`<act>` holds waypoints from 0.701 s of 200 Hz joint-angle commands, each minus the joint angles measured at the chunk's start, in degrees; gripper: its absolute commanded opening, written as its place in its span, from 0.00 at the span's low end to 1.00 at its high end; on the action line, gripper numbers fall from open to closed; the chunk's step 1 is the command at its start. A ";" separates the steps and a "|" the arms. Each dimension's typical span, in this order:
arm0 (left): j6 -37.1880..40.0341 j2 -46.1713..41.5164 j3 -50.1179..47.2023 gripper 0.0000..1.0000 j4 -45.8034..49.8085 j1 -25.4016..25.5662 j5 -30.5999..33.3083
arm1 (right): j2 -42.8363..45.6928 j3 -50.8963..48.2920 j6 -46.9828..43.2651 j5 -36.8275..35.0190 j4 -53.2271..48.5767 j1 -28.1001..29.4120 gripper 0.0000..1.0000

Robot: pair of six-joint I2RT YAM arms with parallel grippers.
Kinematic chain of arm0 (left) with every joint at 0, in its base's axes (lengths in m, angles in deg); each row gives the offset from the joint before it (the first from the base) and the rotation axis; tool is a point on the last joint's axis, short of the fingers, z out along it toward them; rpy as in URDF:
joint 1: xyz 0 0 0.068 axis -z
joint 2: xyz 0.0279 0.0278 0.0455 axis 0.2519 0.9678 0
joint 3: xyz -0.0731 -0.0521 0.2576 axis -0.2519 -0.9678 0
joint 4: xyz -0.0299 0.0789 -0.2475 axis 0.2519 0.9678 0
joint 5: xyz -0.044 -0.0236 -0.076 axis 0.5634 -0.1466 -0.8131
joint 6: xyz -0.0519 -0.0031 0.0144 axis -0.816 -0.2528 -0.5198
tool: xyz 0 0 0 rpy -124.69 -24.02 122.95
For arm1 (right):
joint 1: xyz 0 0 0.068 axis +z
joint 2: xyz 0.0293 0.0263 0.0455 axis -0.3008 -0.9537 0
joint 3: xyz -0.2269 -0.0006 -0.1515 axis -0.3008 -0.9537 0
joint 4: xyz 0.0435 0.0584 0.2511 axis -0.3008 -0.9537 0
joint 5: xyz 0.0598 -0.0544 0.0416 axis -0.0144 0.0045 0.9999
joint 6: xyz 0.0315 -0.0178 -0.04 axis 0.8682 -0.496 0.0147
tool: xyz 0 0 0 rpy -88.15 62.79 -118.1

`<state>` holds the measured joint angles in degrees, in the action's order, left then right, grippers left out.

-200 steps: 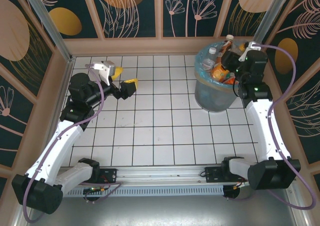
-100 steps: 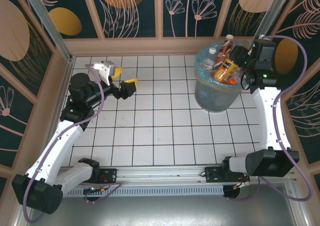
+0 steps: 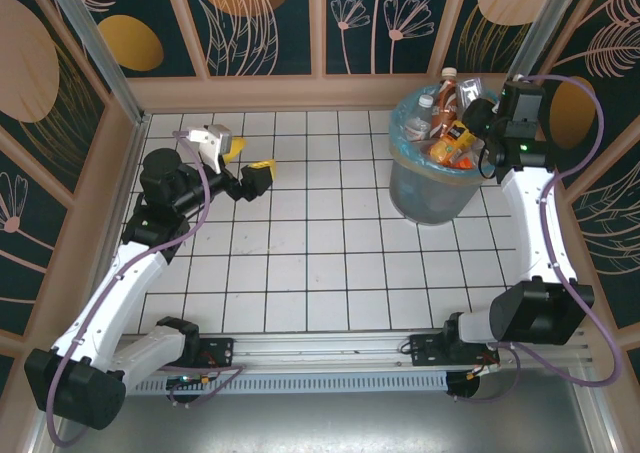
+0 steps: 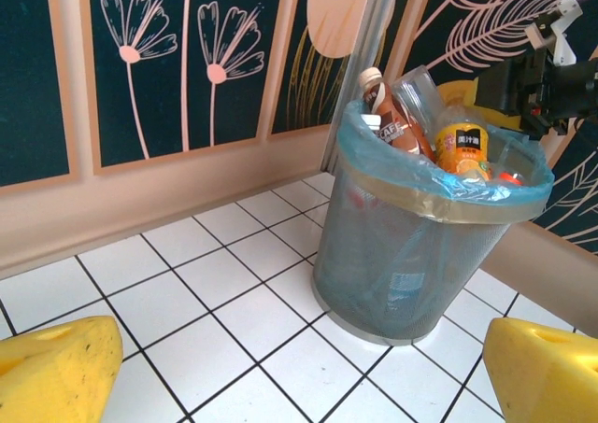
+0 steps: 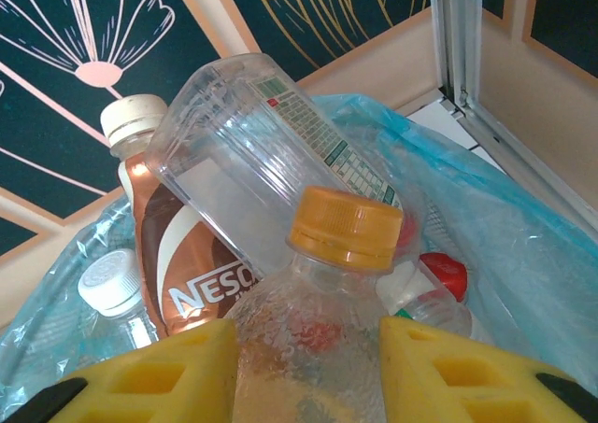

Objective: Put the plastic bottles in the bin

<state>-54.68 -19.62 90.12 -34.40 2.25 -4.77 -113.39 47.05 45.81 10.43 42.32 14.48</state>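
- Left end effector (image 3: 246,156), 10 o'clock: spread wide, empty.
- Right end effector (image 5: 304,353) straddles orange-capped bottle (image 5: 346,227) atop bin (image 3: 425,193) at 1 o'clock; cannot tell whether it pinches.

A robot test cell rather than a lived-in room: a white gridded tabletop (image 3: 300,253) is fenced by dark floral wall panels (image 3: 250,23) and aluminium posts (image 3: 91,43), with the left arm (image 3: 120,283) and right arm (image 3: 535,233) bolted to a near metal rail (image 3: 320,348).
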 commanded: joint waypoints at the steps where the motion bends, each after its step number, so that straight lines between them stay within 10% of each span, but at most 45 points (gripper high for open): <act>1: 0.74 -0.73 -0.35 0.98 -1.31 0.16 0.18 | 0.07 -1.21 0.82 2.72 -7.29 0.26 0.45; 54: 1.25 -0.18 -0.15 0.98 -1.27 0.17 0.22 | -1.15 11.82 3.32 1.25 -8.74 2.43 0.53; 140: 3.79 1.02 -0.64 0.99 -0.25 0.16 3.22 | -23.10 38.08 -2.88 -25.03 -13.92 14.53 0.53</act>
<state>-52.73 -19.01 90.12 -34.38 2.25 -3.26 -130.18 81.69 44.81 -4.63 32.53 28.82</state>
